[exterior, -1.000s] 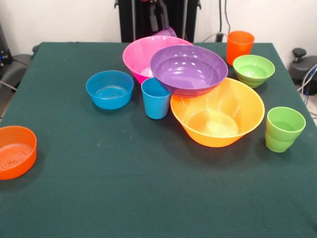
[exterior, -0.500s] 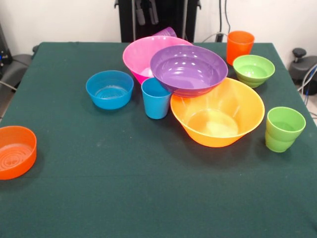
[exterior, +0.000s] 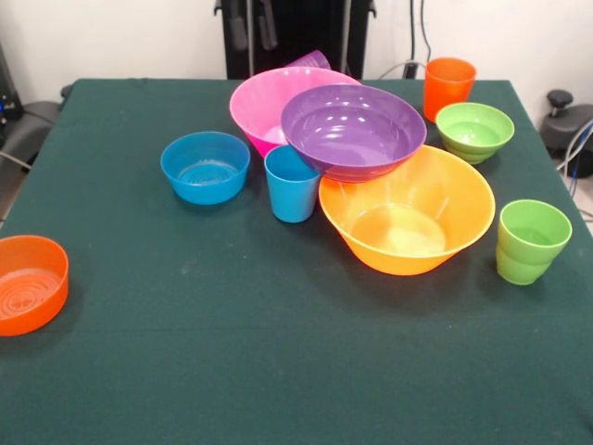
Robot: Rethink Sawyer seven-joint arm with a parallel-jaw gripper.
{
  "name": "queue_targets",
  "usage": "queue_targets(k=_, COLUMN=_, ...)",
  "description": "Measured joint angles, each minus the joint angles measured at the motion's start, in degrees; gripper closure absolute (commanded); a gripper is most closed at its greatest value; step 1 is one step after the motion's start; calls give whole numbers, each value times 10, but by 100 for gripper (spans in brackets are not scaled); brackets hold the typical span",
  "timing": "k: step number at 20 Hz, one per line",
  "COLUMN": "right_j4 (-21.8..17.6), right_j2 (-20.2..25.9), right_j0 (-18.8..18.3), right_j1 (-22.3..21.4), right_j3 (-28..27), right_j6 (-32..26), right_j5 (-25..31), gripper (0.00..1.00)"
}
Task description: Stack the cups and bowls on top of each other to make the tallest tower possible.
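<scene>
Barely begun: purple bowl (exterior: pixel 353 131) leans across pink bowl (exterior: pixel 271 104) and yellow-orange bowl (exterior: pixel 406 211) at twelve o'clock; cups scattered (unstacked). Gripper (exterior: pixel 253 20) hangs apart, empty

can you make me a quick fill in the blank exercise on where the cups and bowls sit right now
1. The purple bowl rests tilted on the rims of the pink bowl and the ____ bowl.
2. The sky blue cup stands between the purple bowl and the small ____ bowl.
3. The orange cup stands behind the small ____ bowl.
4. The small orange bowl sits ____ from all the others.

Missing words: yellow-orange; blue; green; apart
</scene>
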Motion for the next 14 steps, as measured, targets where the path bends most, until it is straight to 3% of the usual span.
queue_targets(k=8, right_j4=-39, right_j2=-46, right_j0=9, right_j1=64, right_j3=-123, right_j6=3, right_j5=-21, gripper=0)
queue_targets(k=14, right_j4=-42, right_j2=-46, right_j0=-17, right_j1=106, right_j3=-188, right_j6=3, right_j5=-40, gripper=0)
